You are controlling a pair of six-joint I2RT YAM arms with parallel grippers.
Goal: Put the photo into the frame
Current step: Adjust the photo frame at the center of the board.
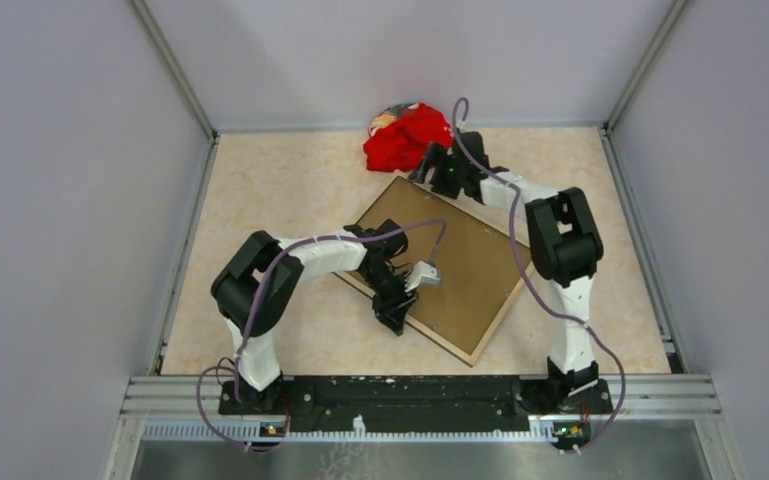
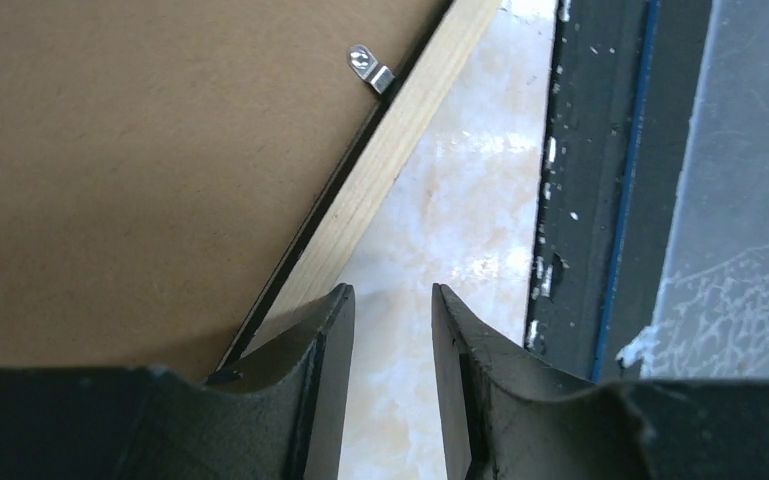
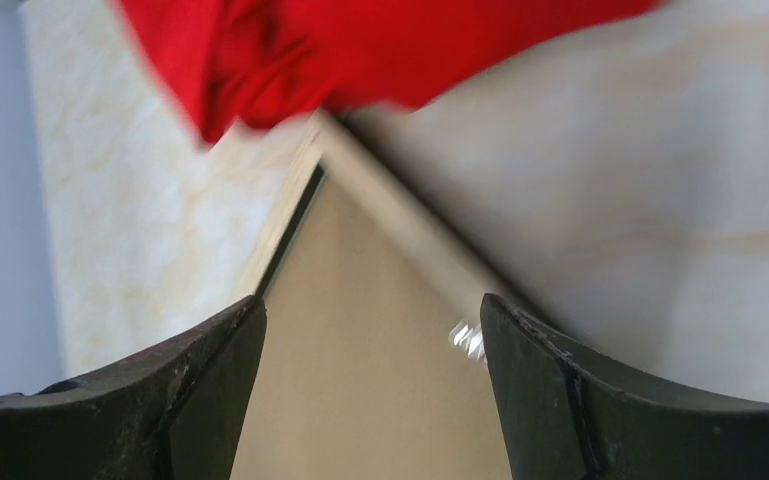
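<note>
The frame lies back-up and turned like a diamond at the centre of the overhead view. It is one thin rectangle with a pale, smooth wooden rim. One flat brown hardboard backing sheet, matte and finely speckled, sits inside it. One small shiny metal tab lies on the sheet at the rim, at the upper middle of the left wrist view. There are two arms. The left tool is at the frame's lower-left edge, its dark fingers a narrow gap apart with only the counter between them. The right tool hangs over the frame's top corner, spread wide and gripping nothing. Just beyond that corner lies one crumpled red cloth on the glossy, beige marbled counter.
</note>
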